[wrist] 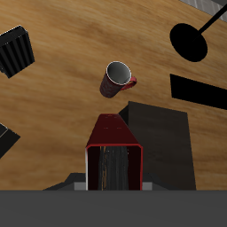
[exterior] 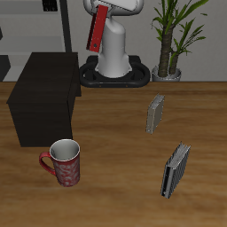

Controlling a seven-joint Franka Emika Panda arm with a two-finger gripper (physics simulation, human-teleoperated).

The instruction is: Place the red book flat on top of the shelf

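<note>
The red book (exterior: 97, 28) hangs high above the table's back, tilted, with its upper end in my gripper (exterior: 104, 8). In the wrist view the red book (wrist: 113, 158) shows end-on with dark pages between its covers, and my gripper (wrist: 113, 180) is shut on it. The shelf (exterior: 44, 86), a large dark brown cabinet with a flat top, stands below and somewhat nearer the table's front edge than the book. It also shows in the wrist view (wrist: 164, 142) beside the book. The shelf's top is bare.
A red patterned mug (exterior: 64, 162) stands in front of the shelf, near the table's front edge; it shows in the wrist view (wrist: 116, 80) too. Two grey books (exterior: 155, 113) (exterior: 176, 168) stand upright on the table's other side. A potted plant (exterior: 168, 44) stands at the back.
</note>
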